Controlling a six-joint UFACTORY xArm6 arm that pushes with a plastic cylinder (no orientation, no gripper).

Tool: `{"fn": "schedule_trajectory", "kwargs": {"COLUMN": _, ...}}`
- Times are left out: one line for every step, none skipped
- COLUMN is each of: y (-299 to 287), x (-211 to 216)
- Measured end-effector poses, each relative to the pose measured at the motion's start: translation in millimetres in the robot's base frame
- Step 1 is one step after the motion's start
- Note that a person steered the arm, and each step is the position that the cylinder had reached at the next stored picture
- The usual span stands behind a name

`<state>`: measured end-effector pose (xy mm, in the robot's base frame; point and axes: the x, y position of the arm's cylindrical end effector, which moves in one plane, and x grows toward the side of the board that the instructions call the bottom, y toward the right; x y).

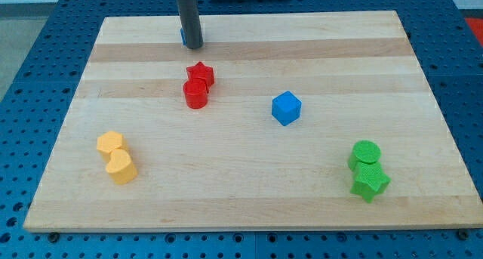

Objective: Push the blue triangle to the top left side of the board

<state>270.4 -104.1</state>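
No claw shows anywhere on my rig; the arm ends in a dark rod, so there is nothing to report as spread or pressed together. My tip (193,45) sits near the view's top edge of the wooden tabletop (339,198), a little left of centre. Behind the rod, at its left side, a thin sliver of blue (182,37) peeks out; I take it for the blue triangle, though the rod hides nearly all of it and I cannot make out its shape. It appears to touch the tip or sit right against it.

Below the tip, toward the view's bottom, stand the red star (201,73) and the red cylinder (195,94), touching each other, the star nearer my tip but clear of it. To the view's right of these, well apart, is the blue cube (286,108), alone near the board's middle. At the view's lower left two yellow blocks huddle together: the upper yellow block (110,143) and the lower yellow block (121,167), shapes unclear. At the lower right the green cylinder (366,153) rests against the green star (370,182). Between the tip and the board's top left corner I see bare wood only. Around the board lies a blue perforated surface (45,63).
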Motion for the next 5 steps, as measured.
{"fn": "schedule_trajectory", "kwargs": {"y": 3, "x": -8}}
{"fn": "schedule_trajectory", "kwargs": {"y": 30, "x": -8}}
{"fn": "schedule_trajectory", "kwargs": {"y": 37, "x": -29}}
{"fn": "schedule_trajectory", "kwargs": {"y": 22, "x": -49}}
{"fn": "schedule_trajectory", "kwargs": {"y": -42, "x": -49}}
